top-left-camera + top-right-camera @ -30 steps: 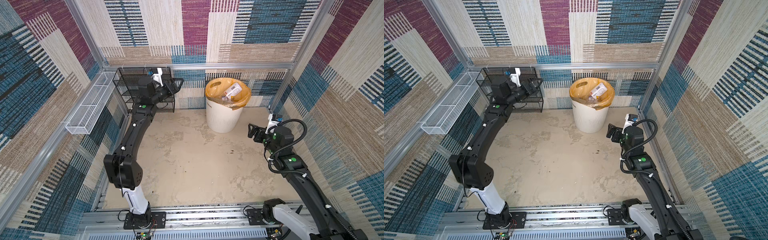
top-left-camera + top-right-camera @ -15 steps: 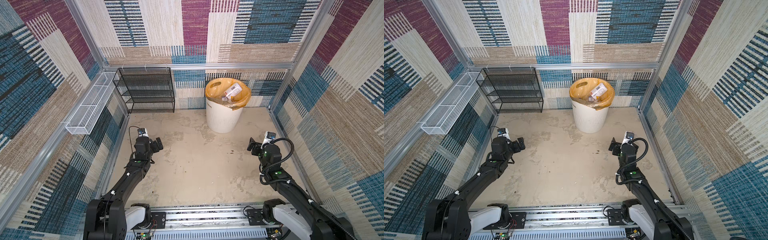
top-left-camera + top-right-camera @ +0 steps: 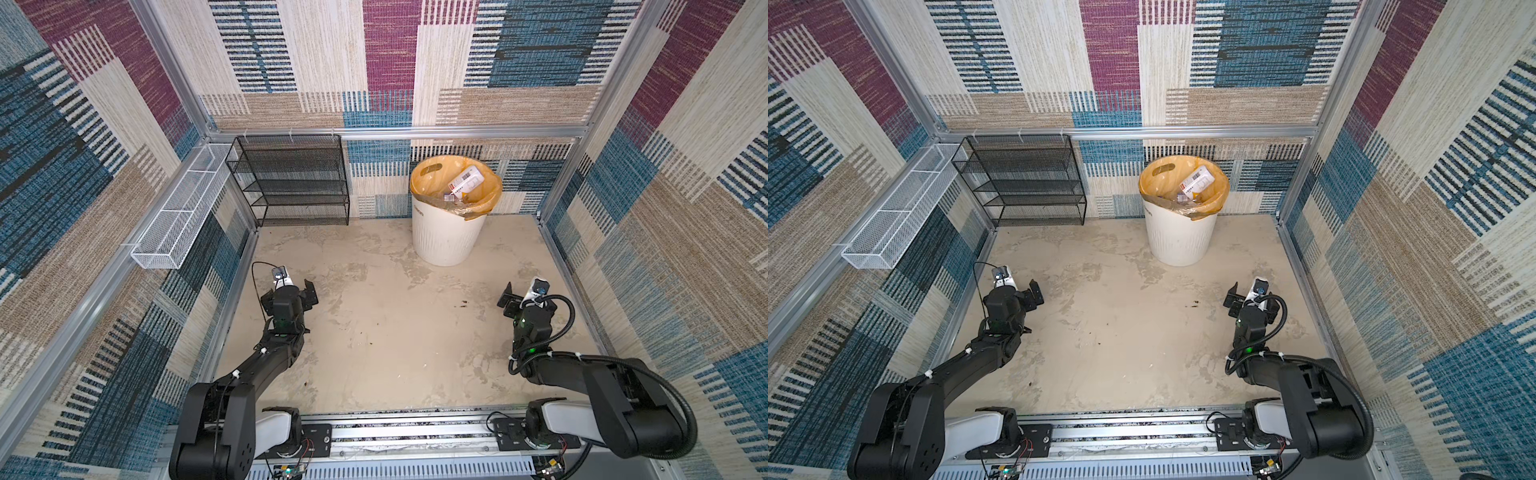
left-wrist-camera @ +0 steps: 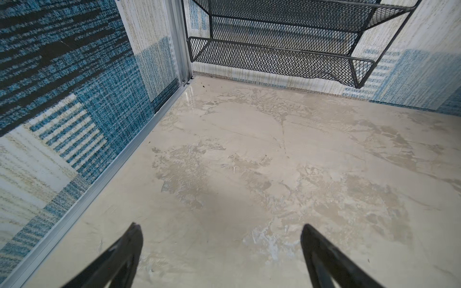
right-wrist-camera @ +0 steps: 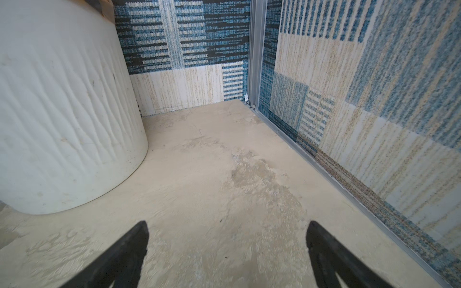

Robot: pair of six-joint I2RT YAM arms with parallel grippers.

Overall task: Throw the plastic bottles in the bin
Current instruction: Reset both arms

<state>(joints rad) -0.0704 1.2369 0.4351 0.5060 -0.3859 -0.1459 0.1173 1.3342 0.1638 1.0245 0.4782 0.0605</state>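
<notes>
Both top views: left end effector [image 3: 293, 287] and right end effector [image 3: 527, 296] spread wide, near opposite walls [image 3: 104, 316].

blk mesh rack [image 3: 291, 183] at back wall; wht wire basket [image 3: 187, 208] along left wall.

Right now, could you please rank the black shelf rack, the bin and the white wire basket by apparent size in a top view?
1. black shelf rack
2. bin, close behind
3. white wire basket, longest but narrow
</notes>
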